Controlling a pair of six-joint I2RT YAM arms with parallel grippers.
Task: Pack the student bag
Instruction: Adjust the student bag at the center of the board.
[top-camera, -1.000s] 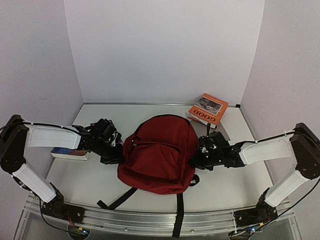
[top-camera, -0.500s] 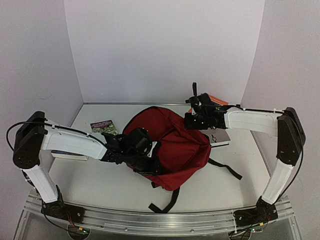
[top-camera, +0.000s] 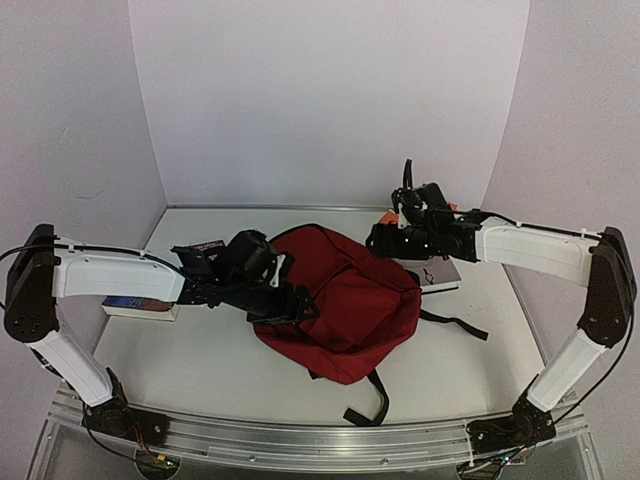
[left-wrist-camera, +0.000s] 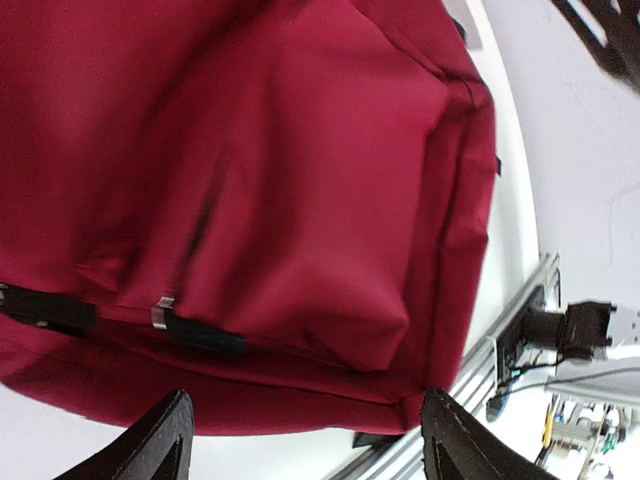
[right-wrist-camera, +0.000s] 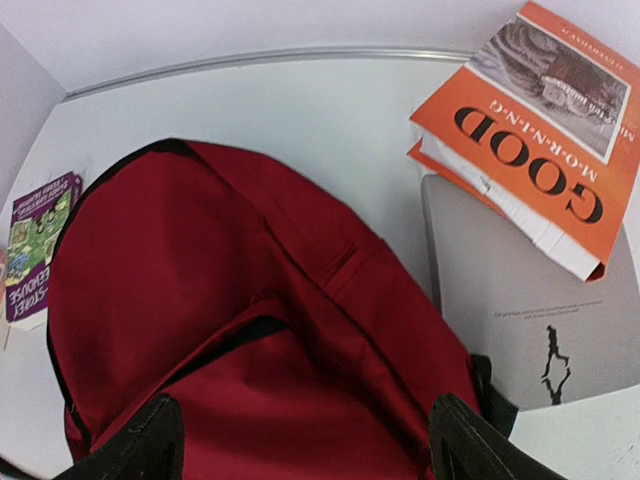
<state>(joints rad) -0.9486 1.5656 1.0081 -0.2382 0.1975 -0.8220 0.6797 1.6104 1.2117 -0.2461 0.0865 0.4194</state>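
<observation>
The orange book (right-wrist-camera: 540, 130) at the far right of the table (top-camera: 200, 360) carried the clearest writing: "GOOD" in large black capitals, with "M·O·R·N·I·N·G" spaced out in smaller letters beside it and a grey photograph at one end of the cover. It lay partly on a flat grey cover (right-wrist-camera: 510, 300) marked with a small black running figure and a line of print too fine to read. A purple booklet (right-wrist-camera: 35, 240) with white lettering lay at the far left; its words could not be read whole.

The student bag (top-camera: 340, 300) lay in the middle of the table, between the two arms and just beside the grey cover. It was dark red fabric, slumped and creased, with black zip lines, black pull tabs (left-wrist-camera: 200, 335) and black straps (top-camera: 370, 400) trailing toward the near edge.

The left hand (left-wrist-camera: 305, 445) stood at the bag's left side, fingers spread wide and gripping nothing. The right hand (right-wrist-camera: 305, 440) hung above the bag's far end, also wide apart and empty.
</observation>
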